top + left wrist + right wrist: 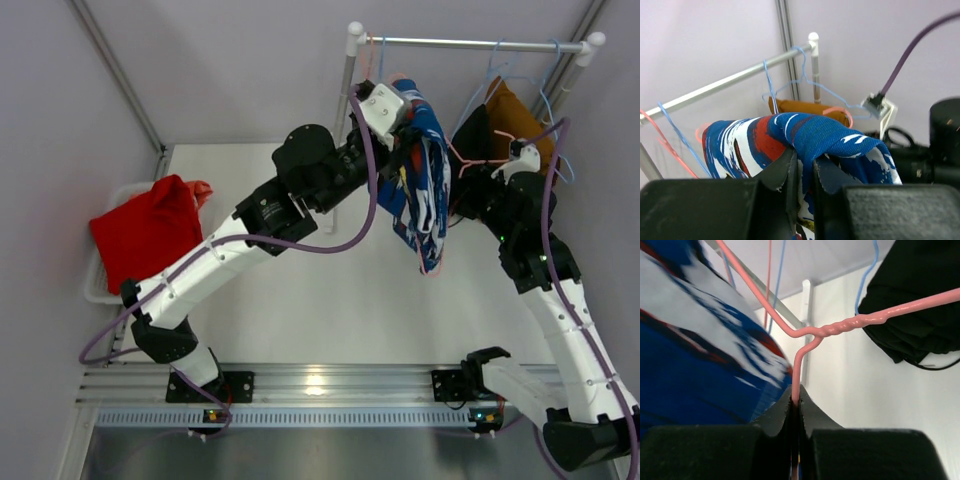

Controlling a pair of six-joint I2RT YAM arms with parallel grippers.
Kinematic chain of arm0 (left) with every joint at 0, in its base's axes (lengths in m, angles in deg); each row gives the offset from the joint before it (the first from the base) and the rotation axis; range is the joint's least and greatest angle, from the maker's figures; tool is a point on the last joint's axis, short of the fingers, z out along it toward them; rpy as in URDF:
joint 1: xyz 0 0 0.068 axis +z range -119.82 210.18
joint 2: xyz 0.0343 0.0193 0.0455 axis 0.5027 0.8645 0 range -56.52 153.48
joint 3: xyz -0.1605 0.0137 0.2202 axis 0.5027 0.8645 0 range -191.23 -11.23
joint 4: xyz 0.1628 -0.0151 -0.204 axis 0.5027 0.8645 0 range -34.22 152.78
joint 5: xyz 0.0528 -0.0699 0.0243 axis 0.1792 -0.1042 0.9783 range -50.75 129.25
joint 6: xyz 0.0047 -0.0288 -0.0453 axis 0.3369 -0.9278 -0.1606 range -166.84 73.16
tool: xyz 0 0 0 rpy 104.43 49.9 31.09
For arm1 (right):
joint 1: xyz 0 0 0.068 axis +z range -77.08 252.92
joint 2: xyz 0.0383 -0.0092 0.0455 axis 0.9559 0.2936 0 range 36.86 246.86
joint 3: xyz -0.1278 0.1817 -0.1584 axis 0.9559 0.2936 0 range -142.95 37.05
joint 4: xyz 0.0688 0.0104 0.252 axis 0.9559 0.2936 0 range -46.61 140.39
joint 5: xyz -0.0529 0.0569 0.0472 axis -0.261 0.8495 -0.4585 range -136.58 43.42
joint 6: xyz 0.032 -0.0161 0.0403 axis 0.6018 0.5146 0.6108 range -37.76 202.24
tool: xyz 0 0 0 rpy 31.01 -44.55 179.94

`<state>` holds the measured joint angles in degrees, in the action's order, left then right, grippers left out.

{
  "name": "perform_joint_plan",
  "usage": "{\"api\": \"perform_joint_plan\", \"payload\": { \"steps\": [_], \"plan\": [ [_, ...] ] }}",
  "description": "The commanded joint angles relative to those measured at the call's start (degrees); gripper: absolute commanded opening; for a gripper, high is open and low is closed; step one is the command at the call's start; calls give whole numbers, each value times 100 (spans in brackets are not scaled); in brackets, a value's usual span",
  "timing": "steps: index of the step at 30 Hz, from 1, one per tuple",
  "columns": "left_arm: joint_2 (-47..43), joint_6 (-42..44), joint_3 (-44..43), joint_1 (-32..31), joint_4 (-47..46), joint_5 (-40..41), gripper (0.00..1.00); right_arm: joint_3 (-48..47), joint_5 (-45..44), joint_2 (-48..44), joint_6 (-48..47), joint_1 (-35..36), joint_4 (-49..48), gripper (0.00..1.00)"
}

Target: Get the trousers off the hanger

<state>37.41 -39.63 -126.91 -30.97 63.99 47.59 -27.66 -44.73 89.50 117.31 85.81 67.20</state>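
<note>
Two pairs look finished with.

**Top external view:** plain red trousers lie heaped in the white bin at table left. The orange-red trousers show only as an edge behind them, speckles not resolvable. Two pairs hang at the rail; the grippers hold a third off it. The blue-and-white trousers drop in a long fold near its left end. The black trousers and brown trousers sit further right on their hangers. Judgement: roughly mid-task, third pair in hand. Both arms meet at the blue-and-white pair; the fingertips are lost here against cloth and wrist housings.

**Left wrist view:** left gripper pinched on a ridge of the blue-and-white cloth, fabric bunched between the pads and draping over both. Whether the cloth sits on hanger wire, cannot tell; the fold hides it. A blue hanger is hooked on the rail behind, with the brown trousers seen through its wire. The gripper body cuts off the lower garment.

**Right wrist view:** right gripper clamped on the pink hanger, on the wire just below its twisted neck. Blue-and-white cloth fills frame left, blurred; black trousers upper right. The hanger's hook and lower bar are out of frame. Left to do, as I judge: slide this pair free and bin it, then the black and the brown.
</note>
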Motion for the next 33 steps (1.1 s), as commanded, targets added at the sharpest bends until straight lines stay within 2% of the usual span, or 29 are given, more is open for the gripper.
{"api": "perform_joint_plan", "payload": {
  "steps": [1,12,19,23,26,27,29,33],
  "plan": [
    [-138,123,-692,-3,-1356,-8,0,142,-150,-78,-386,-93,80,0],
    [-366,975,-1062,-3,-2130,739,0,538,-264,-193,-641,-102,264,0],
    [-805,2186,-1150,-3,-2692,1415,0,336,-211,-149,-835,-102,159,0],
    [-1297,2891,-765,-3,-2947,1890,0,231,-62,-70,-984,-102,106,0],
    [-1842,2806,-141,706,-2957,2075,0,169,8,-17,-1046,-102,27,0],
    [-2061,2674,43,1266,-2869,2241,0,143,43,18,-1081,-102,-8,0],
    [-2360,2392,360,1770,-2640,2356,0,73,105,62,-1116,-102,-35,0],
    [-3492,2417,1686,2938,-2921,2400,0,-50,219,220,-1160,-102,-78,0]
  ]
}}
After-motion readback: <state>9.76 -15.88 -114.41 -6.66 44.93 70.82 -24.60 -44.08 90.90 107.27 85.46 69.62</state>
